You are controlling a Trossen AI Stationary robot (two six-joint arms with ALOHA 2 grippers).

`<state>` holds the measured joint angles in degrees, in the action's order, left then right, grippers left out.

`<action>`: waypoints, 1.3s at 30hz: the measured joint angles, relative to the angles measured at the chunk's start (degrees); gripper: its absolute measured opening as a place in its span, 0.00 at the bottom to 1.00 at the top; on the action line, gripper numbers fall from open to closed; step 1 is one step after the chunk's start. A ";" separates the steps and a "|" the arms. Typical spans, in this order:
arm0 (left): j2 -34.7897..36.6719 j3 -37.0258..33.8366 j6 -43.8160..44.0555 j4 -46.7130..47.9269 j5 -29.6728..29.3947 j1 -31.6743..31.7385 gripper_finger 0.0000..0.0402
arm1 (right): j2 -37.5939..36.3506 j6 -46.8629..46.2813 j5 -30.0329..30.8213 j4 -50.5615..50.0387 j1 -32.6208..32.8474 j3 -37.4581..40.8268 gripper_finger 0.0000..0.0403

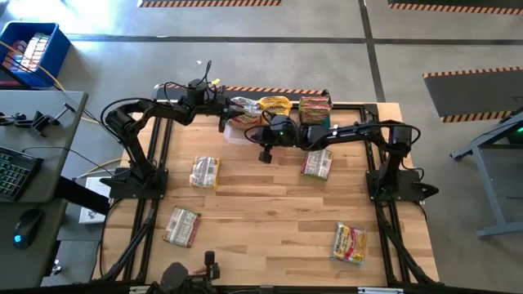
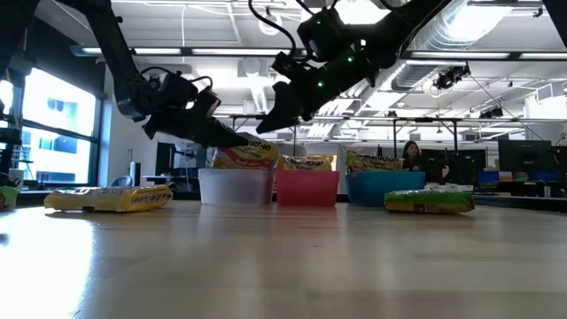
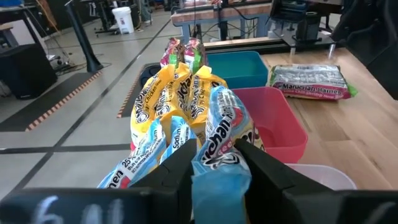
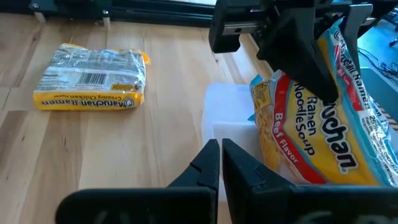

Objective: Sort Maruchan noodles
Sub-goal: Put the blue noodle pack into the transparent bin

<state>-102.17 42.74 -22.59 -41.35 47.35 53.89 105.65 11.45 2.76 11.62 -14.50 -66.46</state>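
At the table's twelve o'clock edge, the left gripper point(image 3: 214, 168) pinches a crinkly blue-and-white ramen packet point(image 3: 221, 143) over the clear plastic bin point(image 2: 234, 186). The right gripper point(image 4: 221, 163), fingers nearly together and empty, hovers just beside it. A corner grip could slip, and the packet might catch the rim or tip into the neighbouring red bin point(image 3: 273, 124).

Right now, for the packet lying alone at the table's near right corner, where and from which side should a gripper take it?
The yellow-orange packet lies flat on the table, its long axis nearly front-to-back, with nothing close by. Probably best from straight above, fingers closing across the short width near the middle, where the flat rectangle is narrowest and balanced.
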 joint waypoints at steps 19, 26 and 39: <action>0.00 0.00 1.00 0.66 4.34 0.09 0.02 | -0.39 0.00 -9.08 -14.06 -11.70 -9.16 0.13; 0.00 0.00 -1.07 0.64 5.13 0.11 0.01 | 2.18 1.29 -15.42 -16.24 -16.80 -9.44 0.42; 0.00 0.00 -0.96 0.51 6.47 0.25 0.00 | 6.79 2.26 -20.59 -8.48 -18.15 -9.44 0.44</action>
<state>-102.17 42.74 -23.55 -40.84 53.82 54.14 112.43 13.71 -17.82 3.15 -32.65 -75.90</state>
